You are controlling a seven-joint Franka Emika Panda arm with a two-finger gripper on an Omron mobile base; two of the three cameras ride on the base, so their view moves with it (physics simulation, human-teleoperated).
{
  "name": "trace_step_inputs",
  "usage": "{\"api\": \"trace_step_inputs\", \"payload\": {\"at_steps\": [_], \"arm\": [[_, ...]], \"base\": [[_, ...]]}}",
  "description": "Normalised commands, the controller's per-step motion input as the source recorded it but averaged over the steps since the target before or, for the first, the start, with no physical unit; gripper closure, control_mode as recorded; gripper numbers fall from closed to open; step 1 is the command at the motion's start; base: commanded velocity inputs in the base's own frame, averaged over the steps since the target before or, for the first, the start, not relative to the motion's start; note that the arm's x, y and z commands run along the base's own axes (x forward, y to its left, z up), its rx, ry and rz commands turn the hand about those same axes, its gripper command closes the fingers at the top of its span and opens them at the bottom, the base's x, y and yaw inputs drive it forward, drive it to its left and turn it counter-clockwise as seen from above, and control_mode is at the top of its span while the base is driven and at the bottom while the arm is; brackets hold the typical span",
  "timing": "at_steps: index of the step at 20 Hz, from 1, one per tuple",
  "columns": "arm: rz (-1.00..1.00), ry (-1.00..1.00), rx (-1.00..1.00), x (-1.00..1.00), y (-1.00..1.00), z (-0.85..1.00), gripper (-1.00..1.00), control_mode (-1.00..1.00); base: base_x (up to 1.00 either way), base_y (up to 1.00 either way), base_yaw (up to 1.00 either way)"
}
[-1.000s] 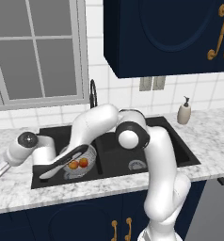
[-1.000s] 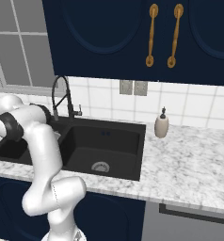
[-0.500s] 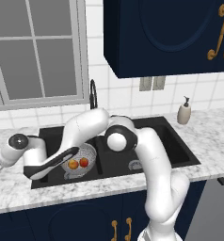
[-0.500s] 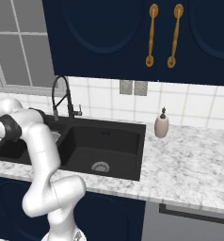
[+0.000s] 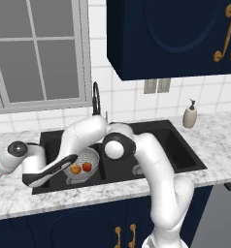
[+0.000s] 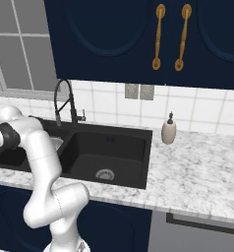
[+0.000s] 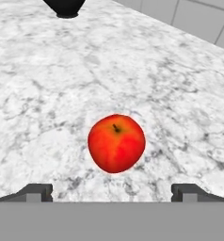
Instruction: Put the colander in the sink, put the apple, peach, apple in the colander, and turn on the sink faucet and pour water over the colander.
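Note:
My gripper (image 7: 113, 192) is open, its fingertips (image 7: 36, 192) set wide apart over the marble counter. A red apple (image 7: 116, 142) lies on the counter just ahead of it, between the two tips and untouched. The silvery colander (image 5: 83, 162) sits in the left basin of the black sink (image 5: 171, 145). It holds the orange peach (image 5: 75, 169) and another red apple (image 5: 87, 166). The black gooseneck sink faucet (image 5: 95, 97) stands behind the sink. My arm stretches across the left basin to the counter on the left. No water is in view.
A soap dispenser (image 6: 168, 130) stands on the counter right of the sink. The right basin (image 6: 109, 157) has a steel drain. A dark object's base (image 7: 64, 7) stands on the counter beyond the apple. Tiled wall and a window rise behind.
My arm has swung further left and lower, past the colander, out over the counter left of the sink. The gripper has stayed open.

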Motion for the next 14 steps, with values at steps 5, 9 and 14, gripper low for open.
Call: {"api": "trace_step_inputs", "payload": {"at_steps": [5, 9, 14], "arm": [[0.0, 0.01, 0.0, 0.23, 0.2, -0.12, -1.0, -1.0], [0.0, 0.0, 0.0, 0.28, 0.11, -0.04, -1.0, -1.0], [0.0, 0.01, 0.0, 0.31, 0.31, -0.05, -1.0, -1.0]], "base": [[0.0, 0.0, 0.0], [0.0, 0.0, 0.0], [0.0, 0.0, 0.0]]}}
